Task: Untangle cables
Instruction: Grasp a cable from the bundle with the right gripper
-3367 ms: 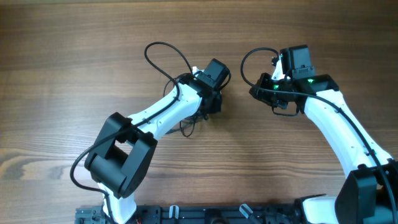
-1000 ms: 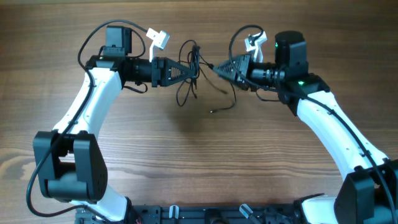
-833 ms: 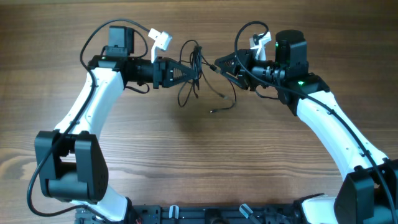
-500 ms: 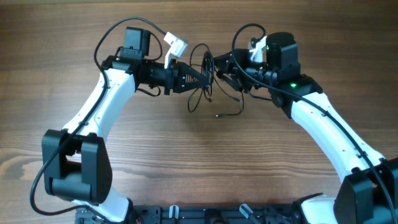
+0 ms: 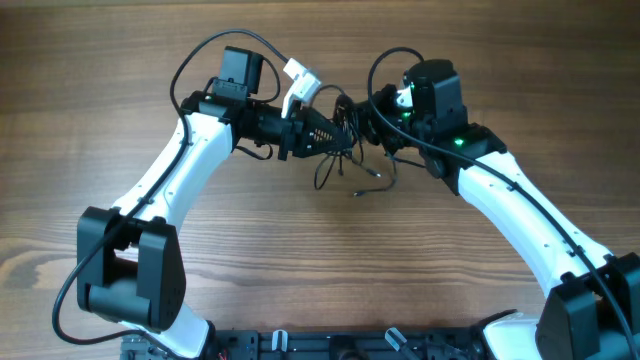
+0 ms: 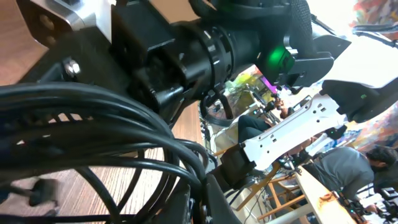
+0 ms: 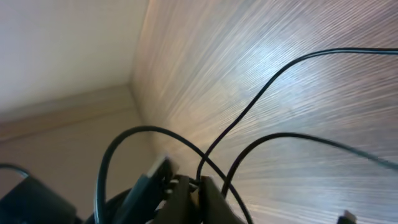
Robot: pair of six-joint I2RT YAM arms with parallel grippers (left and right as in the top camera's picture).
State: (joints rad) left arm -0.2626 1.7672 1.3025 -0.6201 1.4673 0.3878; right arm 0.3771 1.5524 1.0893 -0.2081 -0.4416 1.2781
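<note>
Cables (image 5: 330, 165) are hanging in one tangled bunch, strands uncountable, over one wooden table (image 5: 300, 260); two grippers, left gripper (image 5: 343, 128) and right gripper (image 5: 366, 122), are both pinching strands.

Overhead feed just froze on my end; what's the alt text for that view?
The left gripper and right gripper meet nearly tip to tip at the top centre of a wooden table, both shut on a tangle of black cables. Loose loops and a plug end trail below them in the picture.
</note>
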